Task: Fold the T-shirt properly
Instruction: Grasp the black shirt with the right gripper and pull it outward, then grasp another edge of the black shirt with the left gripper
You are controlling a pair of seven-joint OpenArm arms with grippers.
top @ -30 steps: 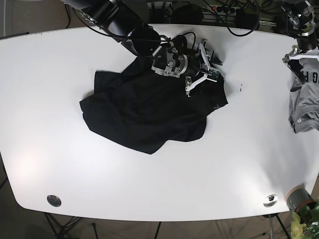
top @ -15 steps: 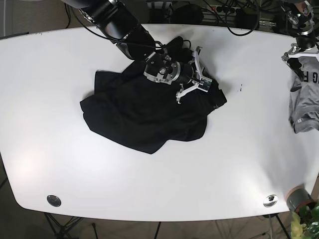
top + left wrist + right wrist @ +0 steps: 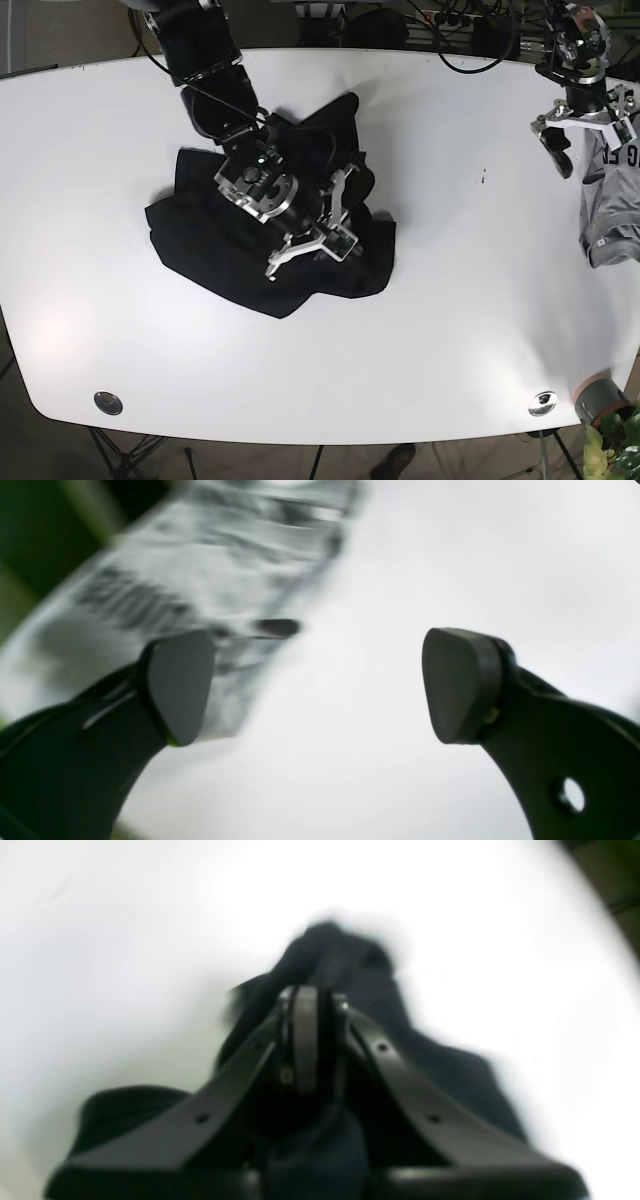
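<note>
- Dragged since half a second ago: black T-shirt (image 3: 220, 235) now bunched farther to the left, its right-hand lobe pulled in from the far edge side and rumpled into a softer, rounder heap.
- Shifted with it: right gripper (image 3: 325, 240), up and toward the near edge, metal frame and pale finger links lying over the cloth.
- Seen from the right wrist: right gripper (image 3: 305, 1005) with dark, strap-like fingers (image 3: 235, 1080) converging to a pressed-together tip, pinching a raised fold of the black T-shirt (image 3: 450, 1080); matte, soft fabric peaking just beyond the tip, blurred.
- Lying on the smooth, glossy white tabletop (image 3: 100, 940), well in from every edge; ragged outline, deep creases, one pointed flap reaching toward the far edge.
- Moved too: left gripper (image 3: 585, 125), now lower over the table's far right corner, just beside the grey garment (image 3: 610, 200) draped over the right edge.
- From the left wrist: left gripper (image 3: 320, 685) with fingers spread wide, rounded matte grey pads (image 3: 460, 685) on black curved arms, nothing between them but bare white surface (image 3: 400, 580) and part of the grey garment.
- Grey garment (image 3: 200, 570) blurred behind the one pad, pale heathered knit with dark lettering, not readable.
- Round metal discs (image 3: 108, 403) set flush near the two near corners of the table.
</note>
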